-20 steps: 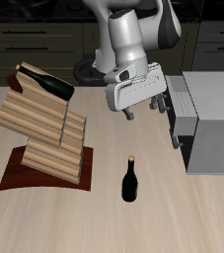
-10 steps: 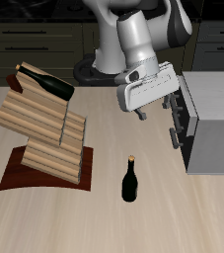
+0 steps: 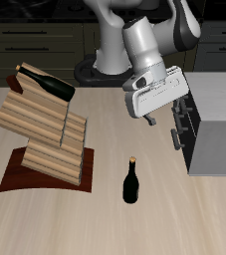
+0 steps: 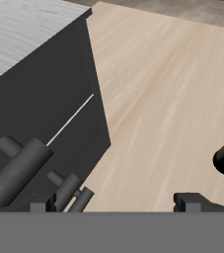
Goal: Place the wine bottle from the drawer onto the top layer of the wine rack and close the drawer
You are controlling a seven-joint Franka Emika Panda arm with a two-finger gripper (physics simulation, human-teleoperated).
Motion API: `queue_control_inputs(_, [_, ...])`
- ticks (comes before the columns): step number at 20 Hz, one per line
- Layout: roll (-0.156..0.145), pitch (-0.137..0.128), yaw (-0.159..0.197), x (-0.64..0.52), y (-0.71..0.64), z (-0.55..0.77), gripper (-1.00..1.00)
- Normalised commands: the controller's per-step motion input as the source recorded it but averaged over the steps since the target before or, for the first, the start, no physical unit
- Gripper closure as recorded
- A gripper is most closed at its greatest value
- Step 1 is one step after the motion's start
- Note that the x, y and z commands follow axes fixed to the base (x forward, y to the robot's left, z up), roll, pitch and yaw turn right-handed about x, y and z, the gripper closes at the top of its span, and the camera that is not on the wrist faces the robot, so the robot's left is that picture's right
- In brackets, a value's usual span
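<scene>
Exterior high and frontal, wrist close above, both showing drawer (image 3: 184,125) (image 4: 44,128)

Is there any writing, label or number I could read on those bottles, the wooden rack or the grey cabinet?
None: no readable text shows in either view.
The bottle on the rack and the standing bottle are plain dark glass.
The wooden rack and grey cabinet bear no marks.

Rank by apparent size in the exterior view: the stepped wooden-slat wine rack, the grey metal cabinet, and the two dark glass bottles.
1. Stepped wooden-slat wine rack, largest.
2. Grey metal cabinet, cut off by the frame edge.
3. Dark glass bottle on the rack's top tier.
4. Dark glass bottle standing on the table.
</scene>
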Motion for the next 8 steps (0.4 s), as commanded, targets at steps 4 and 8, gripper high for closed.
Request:
queue_control_inputs(4, [0.082, -0.015, -0.037, -0.06, 0.34, -0.06, -1.0])
queue_control_inputs(8, [0.04, -0.013, 0.032, -0.1, 0.13, 0.01, -1.0])
